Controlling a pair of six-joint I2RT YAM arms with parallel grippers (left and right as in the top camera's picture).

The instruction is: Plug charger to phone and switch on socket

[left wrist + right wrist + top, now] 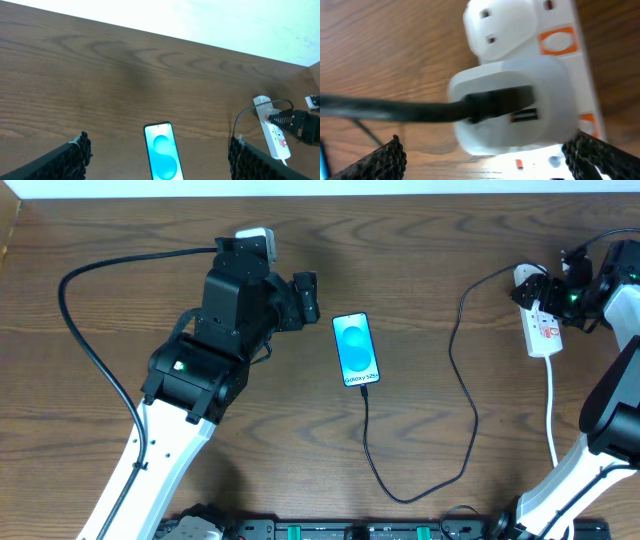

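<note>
Phone (357,348) lies screen-up mid-table; the charger (400,492) meets its near end and loops across to a white adapter (510,107) seated in the socket (541,330) at the right; the left arm reaches forward, its gripper (305,298) just left of the phone, fingers (75,157) spread wide, holding nothing; the right arm bends over the socket, its gripper (556,295) above the adapter, fingers (385,160) wide apart, gripping nothing.

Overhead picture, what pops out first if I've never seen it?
The glowing blue phone in the middle of the brown table grabs you first. A thin black charger loops from its near end across to the white socket at the right, where the right gripper hovers.
</note>
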